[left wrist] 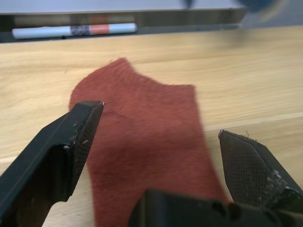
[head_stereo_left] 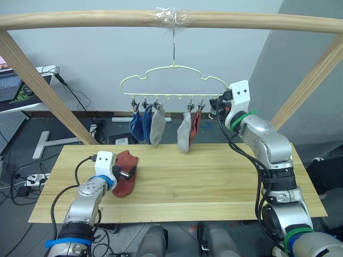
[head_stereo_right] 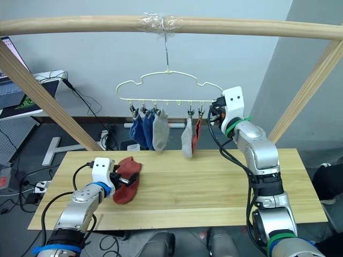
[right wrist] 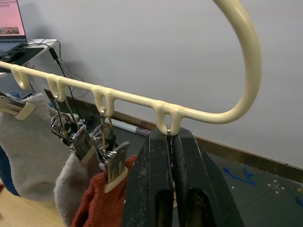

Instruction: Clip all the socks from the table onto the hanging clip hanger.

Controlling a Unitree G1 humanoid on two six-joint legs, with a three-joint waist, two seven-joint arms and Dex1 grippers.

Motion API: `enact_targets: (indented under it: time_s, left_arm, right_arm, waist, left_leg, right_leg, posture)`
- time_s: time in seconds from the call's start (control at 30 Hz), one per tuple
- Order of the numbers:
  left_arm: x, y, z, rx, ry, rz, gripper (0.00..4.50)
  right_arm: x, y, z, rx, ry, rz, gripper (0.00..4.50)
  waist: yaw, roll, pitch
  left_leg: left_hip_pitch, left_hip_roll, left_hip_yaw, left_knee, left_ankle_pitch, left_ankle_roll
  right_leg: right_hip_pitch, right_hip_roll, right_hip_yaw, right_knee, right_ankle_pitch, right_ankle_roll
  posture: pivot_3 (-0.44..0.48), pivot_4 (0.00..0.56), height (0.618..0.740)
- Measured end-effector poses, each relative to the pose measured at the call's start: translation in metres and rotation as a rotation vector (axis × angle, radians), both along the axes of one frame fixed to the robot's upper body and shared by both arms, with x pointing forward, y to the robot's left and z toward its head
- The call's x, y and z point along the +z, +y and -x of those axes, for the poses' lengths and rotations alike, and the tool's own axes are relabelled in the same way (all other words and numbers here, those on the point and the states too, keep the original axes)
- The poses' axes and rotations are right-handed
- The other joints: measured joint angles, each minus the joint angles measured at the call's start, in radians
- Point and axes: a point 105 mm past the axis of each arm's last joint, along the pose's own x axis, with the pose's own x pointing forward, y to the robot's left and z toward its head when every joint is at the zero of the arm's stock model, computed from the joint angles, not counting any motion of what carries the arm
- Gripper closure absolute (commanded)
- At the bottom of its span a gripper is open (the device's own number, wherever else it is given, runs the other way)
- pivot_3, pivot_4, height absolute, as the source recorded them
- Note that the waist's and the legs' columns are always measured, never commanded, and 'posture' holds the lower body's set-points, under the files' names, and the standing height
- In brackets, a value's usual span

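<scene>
A long table (head_stereo_left: 214, 182) of light yellowish wood planks stands in a room with a pale grey wall, cables on the dark floor and a laptop (head_stereo_left: 10, 80) at far left. A wooden pole frame (head_stereo_left: 80, 20) spans overhead. From it hangs a pale wire hanger (head_stereo_left: 172, 80) carrying five clipped socks (head_stereo_left: 157, 126). The right gripper (right wrist: 170, 179), fingers pressed together, pinches the last clip at the hanger's right end. At near left, the left gripper (left wrist: 161, 156) spreads wide over a rust-red sock (head_stereo_left: 126, 171) lying flat on the table.
</scene>
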Motion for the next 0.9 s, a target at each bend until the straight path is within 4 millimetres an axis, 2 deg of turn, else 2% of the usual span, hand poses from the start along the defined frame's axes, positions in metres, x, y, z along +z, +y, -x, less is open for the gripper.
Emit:
enact_targets:
  time_s: [0.37, 0.47, 0.53, 0.57, 0.6, 0.67, 0.8, 0.9]
  left_arm:
    - [-0.014, 0.003, -0.008, 0.017, 0.069, 0.057, 0.0]
    - [-0.017, -0.003, -0.004, -0.036, 0.098, 0.096, 0.61]
    - [-0.018, -0.006, -0.003, -0.057, 0.106, 0.102, 1.21]
    - [-0.018, -0.007, -0.003, -0.061, 0.107, 0.103, 1.24]
    - [-0.019, -0.008, -0.002, -0.07, 0.112, 0.106, 1.63]
    - [-0.021, -0.011, 0.002, -0.097, 0.12, 0.101, 1.96]
    - [-0.023, -0.021, 0.009, -0.135, 0.117, 0.116, 3.02]
    - [-0.023, -0.036, 0.014, -0.169, 0.117, 0.153, 3.86]
  right_arm:
    - [-0.002, 0.0, 0.002, -0.004, 0.01, 0.0, 4.49]
    - [-0.003, -0.001, 0.003, -0.003, 0.016, 0.0, 4.5]
    - [-0.003, -0.001, 0.003, -0.001, 0.019, -0.001, 4.5]
    - [-0.003, -0.001, 0.003, -0.001, 0.019, -0.001, 4.5]
    - [-0.003, -0.001, 0.003, 0.001, 0.021, -0.002, 4.5]
    - [-0.003, -0.001, 0.003, 0.003, 0.025, -0.01, 4.5]
    - [-0.003, -0.003, 0.003, 0.005, 0.033, -0.022, 4.5]
    - [0.0, -0.007, 0.003, 0.006, 0.052, -0.036, 4.5]
  waist:
    - [0.001, 0.0, 0.0]
    - [0.001, 0.0, 0.0]
    - [0.001, 0.0, 0.0]
    - [0.001, 0.0, 0.0]
    - [0.001, 0.0, 0.0]
    - [0.0, 0.0, 0.0]
    - [0.0, 0.0, 0.0]
    - [0.001, 0.0, 0.0]
  left_leg:
    - [0.001, 0.0, 0.0, 0.0, 0.0, 0.0]
    - [0.001, -0.001, 0.0, 0.0, 0.0, 0.0]
    - [0.002, -0.001, 0.0, 0.0, 0.0, 0.0]
    - [0.002, -0.001, 0.001, 0.0, 0.0, 0.0]
    - [0.003, -0.001, 0.001, 0.0, 0.0, 0.0]
    - [0.004, -0.001, 0.001, 0.0, 0.0, 0.0]
    - [0.004, -0.001, 0.001, 0.0, 0.0, 0.0]
    - [0.003, -0.001, 0.001, 0.0, 0.0, 0.0]
  right_leg:
    - [0.001, 0.0, -0.001, 0.0, 0.0, 0.0]
    - [0.001, 0.0, -0.001, 0.001, 0.0, 0.0]
    - [0.001, 0.0, -0.001, 0.001, 0.0, 0.0]
    - [0.001, 0.0, -0.001, 0.001, 0.0, 0.0]
    - [0.002, 0.0, -0.001, 0.001, 0.0, 0.0]
    - [0.002, 0.0, 0.0, 0.001, -0.001, 0.001]
    - [0.003, -0.001, 0.0, 0.001, -0.001, 0.001]
    - [0.003, -0.001, 0.001, 0.0, -0.001, 0.001]
  posture:
    - [0.023, 0.216, 0.74]
    - [0.023, 0.216, 0.74]
    - [0.023, 0.216, 0.74]
    - [0.006, 0.222, 0.74]
    - [0.006, 0.222, 0.74]
    - [0.006, 0.222, 0.74]
    - [0.006, 0.222, 0.74]
    - [0.003, 0.222, 0.74]
